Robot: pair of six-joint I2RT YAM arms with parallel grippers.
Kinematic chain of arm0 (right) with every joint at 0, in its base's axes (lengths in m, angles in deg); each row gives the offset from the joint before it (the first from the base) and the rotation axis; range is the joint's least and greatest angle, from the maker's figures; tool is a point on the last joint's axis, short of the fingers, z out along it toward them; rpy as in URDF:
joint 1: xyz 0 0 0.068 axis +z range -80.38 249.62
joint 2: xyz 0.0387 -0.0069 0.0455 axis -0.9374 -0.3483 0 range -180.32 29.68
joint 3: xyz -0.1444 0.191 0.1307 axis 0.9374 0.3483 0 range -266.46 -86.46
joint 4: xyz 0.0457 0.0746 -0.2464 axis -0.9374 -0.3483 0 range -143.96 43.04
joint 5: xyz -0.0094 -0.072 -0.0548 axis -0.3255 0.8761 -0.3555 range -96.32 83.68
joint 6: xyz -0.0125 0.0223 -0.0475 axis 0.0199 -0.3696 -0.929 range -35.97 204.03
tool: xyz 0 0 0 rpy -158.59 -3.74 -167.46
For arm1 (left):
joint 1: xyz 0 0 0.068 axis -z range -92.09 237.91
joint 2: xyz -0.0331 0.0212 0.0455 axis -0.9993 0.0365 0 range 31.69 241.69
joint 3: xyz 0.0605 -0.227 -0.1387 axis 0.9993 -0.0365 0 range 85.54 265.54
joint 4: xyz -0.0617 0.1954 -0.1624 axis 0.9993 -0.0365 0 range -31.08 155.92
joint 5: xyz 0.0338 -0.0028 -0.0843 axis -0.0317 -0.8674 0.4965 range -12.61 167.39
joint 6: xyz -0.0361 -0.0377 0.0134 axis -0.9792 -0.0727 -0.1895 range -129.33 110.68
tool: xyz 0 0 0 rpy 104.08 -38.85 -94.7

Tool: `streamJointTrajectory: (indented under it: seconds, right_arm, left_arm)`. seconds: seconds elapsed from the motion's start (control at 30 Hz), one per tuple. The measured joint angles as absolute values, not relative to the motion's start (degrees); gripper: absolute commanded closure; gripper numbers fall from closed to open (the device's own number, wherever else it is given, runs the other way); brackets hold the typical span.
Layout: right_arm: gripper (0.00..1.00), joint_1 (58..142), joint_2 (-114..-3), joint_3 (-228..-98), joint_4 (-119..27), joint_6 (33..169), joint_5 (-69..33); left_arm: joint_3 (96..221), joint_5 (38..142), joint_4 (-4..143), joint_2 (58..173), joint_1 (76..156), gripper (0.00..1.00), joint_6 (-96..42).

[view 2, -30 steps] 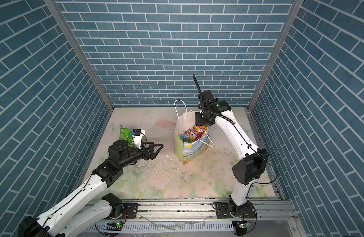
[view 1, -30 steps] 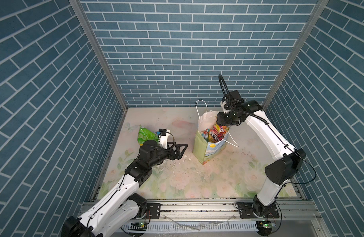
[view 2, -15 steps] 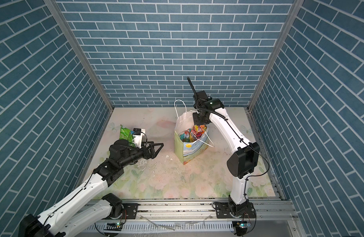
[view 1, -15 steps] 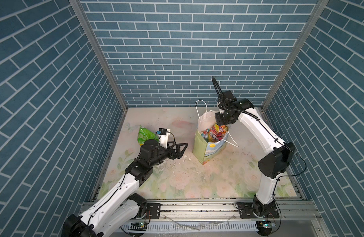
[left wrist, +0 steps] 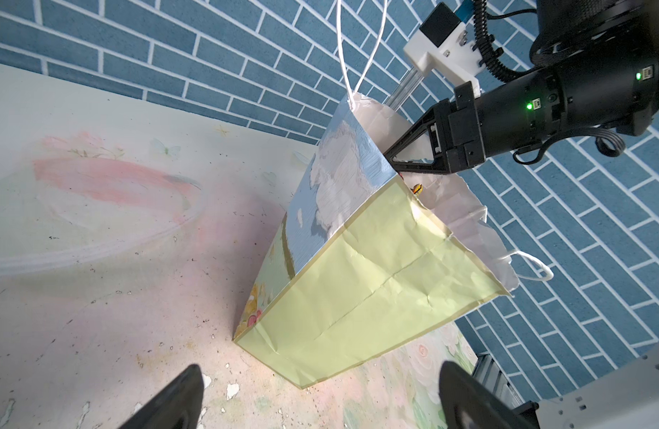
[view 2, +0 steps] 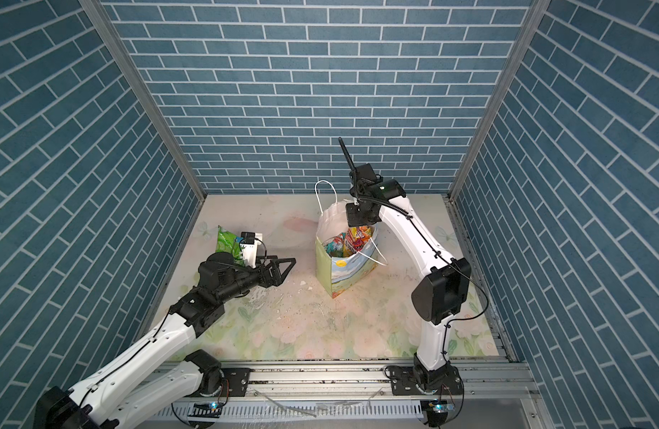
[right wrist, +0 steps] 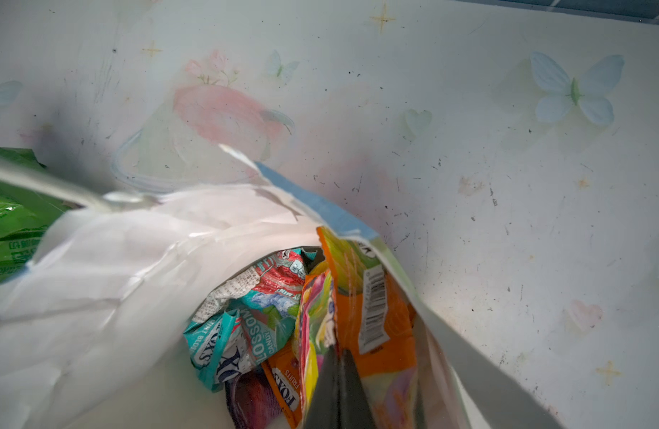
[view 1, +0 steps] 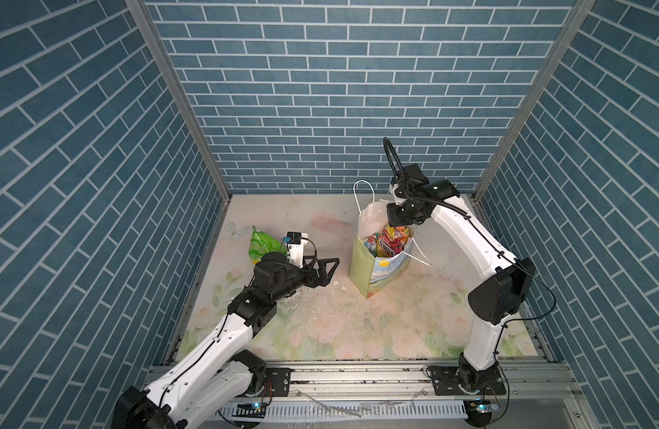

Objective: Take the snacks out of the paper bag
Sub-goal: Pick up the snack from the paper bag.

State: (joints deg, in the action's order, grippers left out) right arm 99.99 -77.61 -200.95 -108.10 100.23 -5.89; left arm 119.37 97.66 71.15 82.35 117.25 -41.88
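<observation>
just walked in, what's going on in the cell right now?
The right gripper is down in the mouth of the upright paper bag, shut among the snacks. Whether it actually pinches a packet is hard to tell. The left gripper hangs open over the table beside the bag, touching nothing. One green chip bag lies on the table, outside the bag. The other packets are in it.
</observation>
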Motion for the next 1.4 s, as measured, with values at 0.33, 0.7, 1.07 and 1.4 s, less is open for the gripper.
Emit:
streamJointTrajectory:
  seconds: [0.33, 0.7, 1.07, 1.4]
  right_arm:
    - [1.00, 100.0, -75.0, -200.6, -105.9, 100.9, -7.2]
    - [1.00, 100.0, -72.5, -200.5, -104.2, 102.3, -8.2]
    - [1.00, 100.0, -70.5, -200.0, -102.6, 103.8, -9.9]
    - [1.00, 100.0, -67.3, -199.5, -101.6, 104.8, -10.2]
  left_arm:
    - [119.4, 97.2, 71.2, 82.3, 117.2, 0.00, -41.9]
    - [119.4, 96.8, 71.2, 82.3, 117.3, 0.01, -41.9]
    - [119.4, 96.4, 71.2, 82.3, 117.3, 0.00, -41.9]
    - [119.4, 95.5, 71.2, 82.3, 117.3, 0.01, -41.9]
